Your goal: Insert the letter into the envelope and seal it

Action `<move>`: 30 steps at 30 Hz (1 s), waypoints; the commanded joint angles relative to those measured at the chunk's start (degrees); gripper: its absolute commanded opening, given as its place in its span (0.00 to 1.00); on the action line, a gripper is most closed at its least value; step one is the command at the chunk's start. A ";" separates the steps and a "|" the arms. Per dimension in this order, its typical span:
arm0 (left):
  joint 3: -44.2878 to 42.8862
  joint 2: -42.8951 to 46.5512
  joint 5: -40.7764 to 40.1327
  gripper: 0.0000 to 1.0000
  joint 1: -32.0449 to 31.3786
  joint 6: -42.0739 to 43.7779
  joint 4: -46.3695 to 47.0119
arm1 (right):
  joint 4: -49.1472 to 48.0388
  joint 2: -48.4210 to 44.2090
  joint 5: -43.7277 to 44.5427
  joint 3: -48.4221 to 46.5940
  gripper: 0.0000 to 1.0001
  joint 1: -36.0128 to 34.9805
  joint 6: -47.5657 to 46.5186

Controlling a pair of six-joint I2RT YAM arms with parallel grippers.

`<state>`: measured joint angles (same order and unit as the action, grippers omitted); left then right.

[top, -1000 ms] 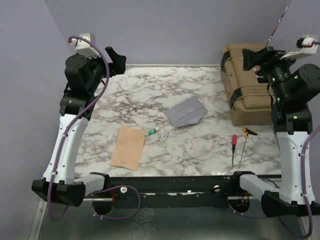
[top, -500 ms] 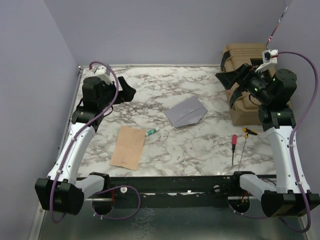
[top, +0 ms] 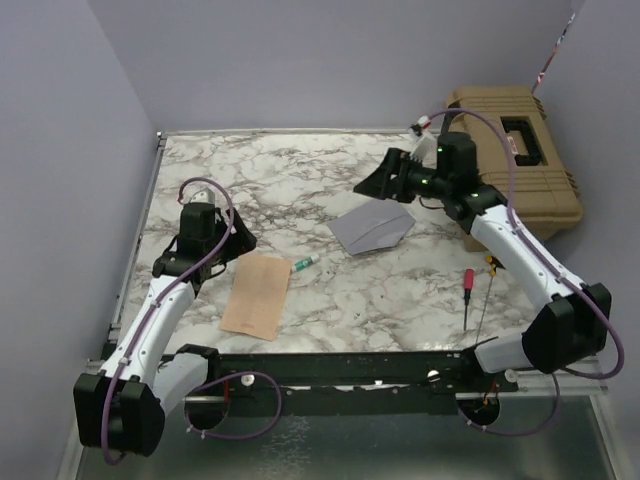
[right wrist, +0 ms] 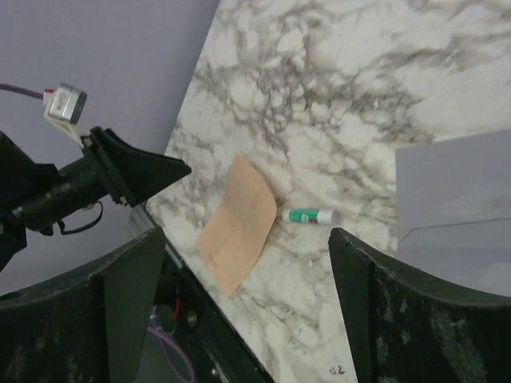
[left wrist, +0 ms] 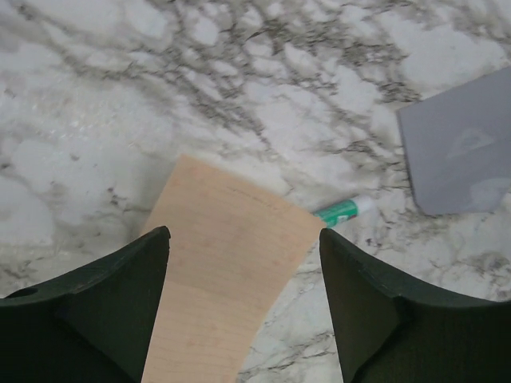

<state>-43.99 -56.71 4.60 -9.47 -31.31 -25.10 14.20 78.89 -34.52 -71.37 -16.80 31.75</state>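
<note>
no legible text; the glue stick's [left wrist: 343,212] label is too blurred.

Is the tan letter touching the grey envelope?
Apart. The top view shows bare marble tabletop between the letter and the envelope, with a small glue stick lying in that gap.

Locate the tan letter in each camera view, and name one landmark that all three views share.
Top external: letter lies lower left of centre.
Left wrist: letter fills the bottom centre.
Right wrist: letter sits centre left.
Shared landmark: green-and-white glue stick beside the letter.
</note>
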 commanded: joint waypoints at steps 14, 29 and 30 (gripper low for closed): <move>10.10 -1.08 -10.75 0.50 0.12 -12.81 -5.35 | -0.39 29.52 14.69 -5.59 0.72 -29.12 -0.37; 13.93 1.08 -7.61 0.38 0.19 -14.83 -3.24 | -6.86 36.84 12.94 -6.53 0.51 -31.26 4.92; 13.99 1.07 -7.47 0.37 0.17 -14.83 -3.16 | -7.05 37.31 12.76 -6.93 0.51 -31.28 5.05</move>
<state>-30.57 -56.53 -4.14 -9.43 -45.47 -29.41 10.04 113.95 -22.15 -76.79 -47.33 35.22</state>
